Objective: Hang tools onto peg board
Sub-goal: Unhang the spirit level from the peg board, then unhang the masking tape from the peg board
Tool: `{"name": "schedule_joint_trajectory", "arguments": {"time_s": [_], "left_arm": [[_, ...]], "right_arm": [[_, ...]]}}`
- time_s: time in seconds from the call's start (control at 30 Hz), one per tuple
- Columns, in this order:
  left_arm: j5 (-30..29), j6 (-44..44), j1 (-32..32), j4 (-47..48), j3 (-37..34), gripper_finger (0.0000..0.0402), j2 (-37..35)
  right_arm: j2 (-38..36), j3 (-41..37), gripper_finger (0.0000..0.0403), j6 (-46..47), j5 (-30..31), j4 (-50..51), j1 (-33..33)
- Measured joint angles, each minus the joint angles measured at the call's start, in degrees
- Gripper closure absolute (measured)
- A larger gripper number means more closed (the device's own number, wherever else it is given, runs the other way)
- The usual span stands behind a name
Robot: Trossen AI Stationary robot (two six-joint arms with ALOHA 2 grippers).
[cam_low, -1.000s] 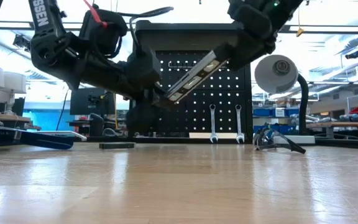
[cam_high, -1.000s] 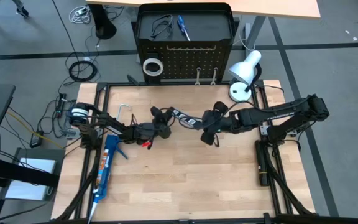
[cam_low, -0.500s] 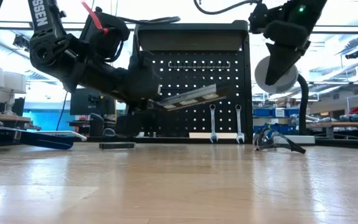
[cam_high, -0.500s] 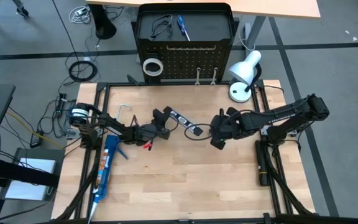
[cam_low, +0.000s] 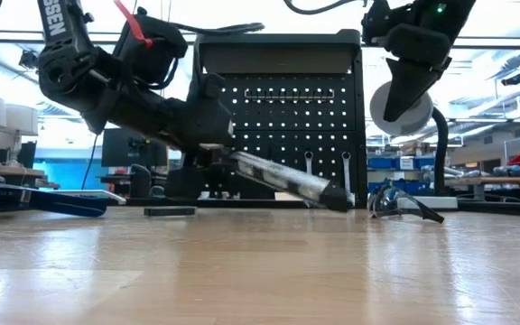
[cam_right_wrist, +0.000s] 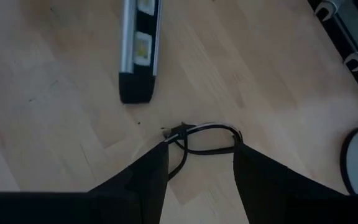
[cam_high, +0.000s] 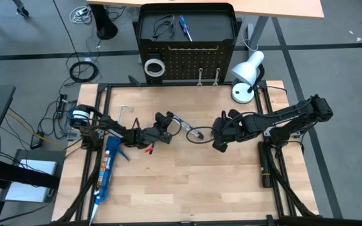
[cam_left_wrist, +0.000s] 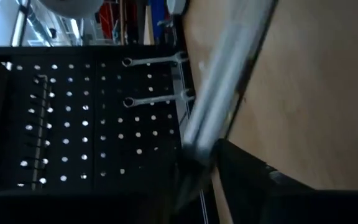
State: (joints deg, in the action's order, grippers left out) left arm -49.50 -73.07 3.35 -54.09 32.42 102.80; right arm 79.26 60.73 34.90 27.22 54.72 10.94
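The black strip with white marks (cam_high: pixel 186 126), a short level-like bar, is seen slanting down from the left claw (cam_high: pixel 166 122) towards the bench (cam_high: pixel 187 188). Its near end is held at the left claw's tip, while its far end hangs over the wood just beside the black safety glasses (cam_high: pixel 197 135). In the low view the strip (cam_low: pixel 283 181) is shown tilted, its lower end just above the bench in front of the peg board (cam_low: pixel 283 117). How firmly the left claw (cam_low: pixel 213 149) is closed on the strip cannot be told; the left wrist view shows only the blurred bar (cam_left_wrist: pixel 219 93) running away from the dark fingers.

The right claw (cam_high: pixel 217 141) is found near the middle of the bench, raised above it, with its fingers (cam_right_wrist: pixel 148 180) parted. Nothing is gripped between them. The safety glasses lie on the wood under the gap, and the strip's black end cap (cam_right_wrist: pixel 137 50) is seen well apart from the fingers.

On the peg board (cam_high: pixel 187 56) a white tape ring (cam_high: pixel 154 67) and two silver wrenches (cam_high: pixel 208 76) are hung. A blue-handled screwdriver (cam_high: pixel 185 27) and another pair of glasses are laid on its top shelf. The white desk lamp (cam_high: pixel 247 74) stands at the bench's far right corner.

White letters "SSEN" (cam_low: pixel 60 20) can be read on the left arm in the low view.
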Motion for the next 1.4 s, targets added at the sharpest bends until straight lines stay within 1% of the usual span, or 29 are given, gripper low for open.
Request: {"name": "schedule_joint_trajectory", "arguments": {"time_s": [0.2, 0.27, 0.33, 0.4, 0.43, 0.5, 0.6, 0.67, 0.7, 0.73, 0.8, 0.87, 0.93, 0.97, 1.03, 1.13, 1.27, 1.4], "left_arm": [[-1.09, -0.25, 2.73, -0.96, 0.07, 0.0226, -0.09], [-3.96, -0.22, 3.56, -1.04, 0.07, 0.0218, -0.09], [-9.33, 0.05, 4.30, -2.51, 0.04, 0.0215, -0.07], [-14.35, 2.42, 4.42, -6.63, 0.04, 0.0214, -0.07], [-15.84, 4.14, 4.38, -9.06, -0.21, 0.0214, -0.26], [-15.68, 7.56, 4.02, -14.81, -2.65, 0.0214, -1.35], [-12.69, 12.33, 2.25, -26.36, -8.08, 0.0214, -3.03], [-12.54, 15.21, 0.05, -33.51, -12.07, 0.0214, -3.98], [-12.78, 17.36, -1.07, -35.03, -13.99, 0.0214, -4.43], [-12.55, 20.38, -2.19, -34.97, -15.38, 0.0214, -5.22], [-9.55, 29.87, -4.74, -33.28, -17.65, 0.0214, -8.05], [-3.85, 39.87, -7.70, -31.99, -18.88, 0.0214, -9.69], [1.50, 46.20, -10.42, -30.72, -19.66, 0.0217, -9.88], [3.61, 48.39, -11.93, -31.32, -19.50, 0.0219, -9.89], [5.93, 51.31, -14.76, -31.62, -19.08, 0.0226, -10.03], [8.84, 54.45, -18.59, -30.27, -18.12, 0.0234, -9.97], [12.29, 60.80, -23.93, -29.53, -16.61, 0.0239, -9.97], [17.80, 67.74, -29.28, -26.39, -14.71, 0.0240, -9.97]], "right_arm": [[0.02, -0.02, 0.0220, -0.11, 0.20, -0.03, 0.13], [0.02, -0.02, 0.0220, -0.11, 0.20, -0.04, 0.13], [0.02, -0.02, 0.0220, -0.11, 0.20, -0.04, 0.13], [0.02, -0.03, 0.0220, -0.09, 0.20, -0.08, 0.18], [0.02, -0.04, 0.0220, -0.05, 0.20, -0.28, 0.20], [0.02, -0.07, 0.0220, -0.18, 0.20, -1.46, 0.20], [0.07, -0.07, 0.0220, -1.00, 0.20, -3.68, 0.32], [0.07, -0.07, 0.0220, -1.51, 0.22, -4.58, 0.71], [0.07, -0.07, 0.0220, -1.81, 0.44, -4.89, 0.97], [0.07, -0.07, 0.0220, -2.17, 1.17, -5.54, 1.26], [0.07, -0.07, 0.0220, -3.69, 4.03, -7.50, 1.77], [0.09, -0.07, 0.0220, -6.20, 7.42, -10.53, 2.02], [0.09, -0.07, 0.0220, -9.05, 10.30, -13.57, 2.12], [0.09, -0.07, 0.0220, -10.40, 11.18, -15.14, 2.12], [0.09, -0.07, 0.0220, -12.93, 12.94, -17.84, 2.12], [0.09, -0.07, 0.0220, -15.72, 13.49, -20.39, 2.12], [0.11, -0.07, 0.0220, -17.09, 13.50, -20.98, 2.12], [0.37, -0.33, 0.0220, -17.69, 13.71, -21.44, 1.87]]}}
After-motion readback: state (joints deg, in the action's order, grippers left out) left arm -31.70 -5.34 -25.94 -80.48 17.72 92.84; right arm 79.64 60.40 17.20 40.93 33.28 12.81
